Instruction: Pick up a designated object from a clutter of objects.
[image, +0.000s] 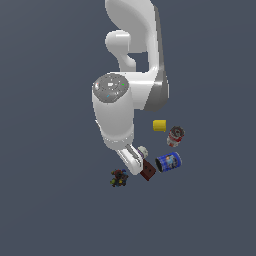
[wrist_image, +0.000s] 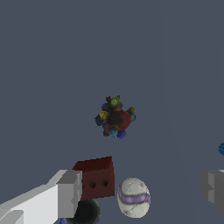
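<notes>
Tool: open, nothing between the fingers; wide gap seen from the wrist.
Ball: white with a purple band, lies in the gap, beside the brown block.
Brown block: dark red-brown, two small holes on its face, close to one finger.
Lumpy thing: dark, with green, blue, red and yellow specks; alone on the counter, beyond block and ball, untouched.
Exterior view: lumpy thing at the left of the block.
Farther: blue can, red-white can, yellow cylinder.
</notes>
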